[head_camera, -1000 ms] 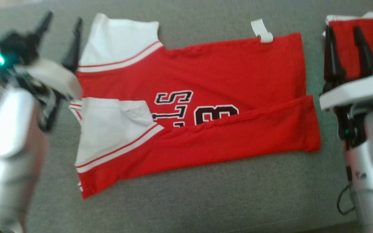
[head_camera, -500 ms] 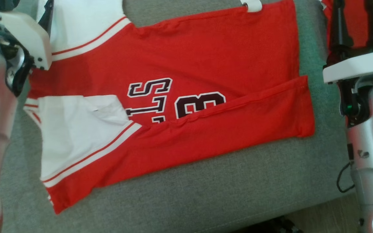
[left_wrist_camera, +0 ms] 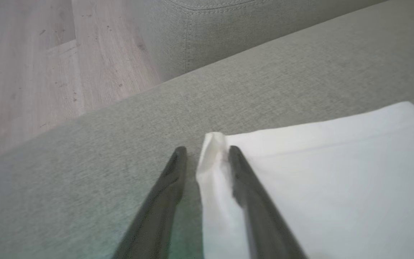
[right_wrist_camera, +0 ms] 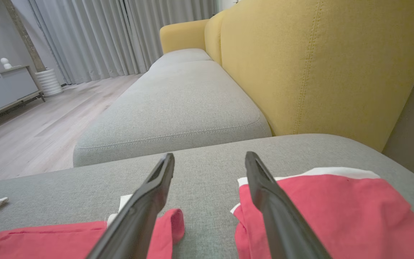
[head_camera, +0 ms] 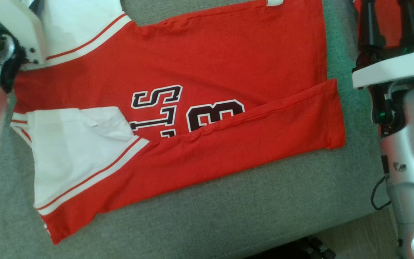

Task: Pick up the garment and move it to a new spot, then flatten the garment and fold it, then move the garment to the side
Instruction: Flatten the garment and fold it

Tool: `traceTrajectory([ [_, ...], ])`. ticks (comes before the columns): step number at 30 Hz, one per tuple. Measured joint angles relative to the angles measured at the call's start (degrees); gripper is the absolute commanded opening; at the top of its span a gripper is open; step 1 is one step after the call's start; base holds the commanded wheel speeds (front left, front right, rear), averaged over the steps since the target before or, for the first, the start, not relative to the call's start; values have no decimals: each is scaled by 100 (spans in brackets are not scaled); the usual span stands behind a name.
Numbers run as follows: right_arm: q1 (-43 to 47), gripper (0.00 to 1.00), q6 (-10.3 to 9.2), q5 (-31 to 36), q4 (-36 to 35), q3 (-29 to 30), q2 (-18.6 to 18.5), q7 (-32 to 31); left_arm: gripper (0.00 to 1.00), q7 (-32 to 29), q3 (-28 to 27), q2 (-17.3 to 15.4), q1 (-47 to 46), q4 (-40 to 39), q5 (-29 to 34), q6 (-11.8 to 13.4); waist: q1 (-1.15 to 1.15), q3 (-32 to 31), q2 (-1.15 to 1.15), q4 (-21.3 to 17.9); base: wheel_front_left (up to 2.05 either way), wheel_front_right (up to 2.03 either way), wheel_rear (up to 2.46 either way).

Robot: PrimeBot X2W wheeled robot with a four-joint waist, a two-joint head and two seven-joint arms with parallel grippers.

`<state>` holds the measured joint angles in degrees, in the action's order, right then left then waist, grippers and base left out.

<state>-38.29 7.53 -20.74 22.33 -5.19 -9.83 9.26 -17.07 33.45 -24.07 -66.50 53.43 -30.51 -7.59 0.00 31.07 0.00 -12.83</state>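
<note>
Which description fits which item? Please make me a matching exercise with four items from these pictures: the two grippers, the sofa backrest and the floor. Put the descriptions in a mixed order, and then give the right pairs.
Items
1. left gripper
2. right gripper
3. sofa backrest
4. floor

Descriptions
A. yellow
B. fingers on either side of the white sleeve at its raised edge
C. pale wood
D. open, with grey cushion showing between its fingers

Pairs: 1-B, 2-D, 3-A, 4-C
</note>
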Motion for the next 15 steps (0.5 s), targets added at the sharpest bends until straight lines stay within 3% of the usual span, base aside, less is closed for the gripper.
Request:
traceTrajectory([
  [5,-10,100,0,16,96,25,-97,-25,0,245,188,94,38,-32,-338,0,0,-99,0,82,0,0,0],
  [11,-13,100,0,62,186,76,-276,-155,0,1147,188,122,130,-203,-401,0,-1,-303,0,226,0,0,0],
  [15,-15,100,0,13,260,75,-501,-399,0,1928,168,311,196,-424,-486,7,-1,-506,0,427,0,0,0],
])
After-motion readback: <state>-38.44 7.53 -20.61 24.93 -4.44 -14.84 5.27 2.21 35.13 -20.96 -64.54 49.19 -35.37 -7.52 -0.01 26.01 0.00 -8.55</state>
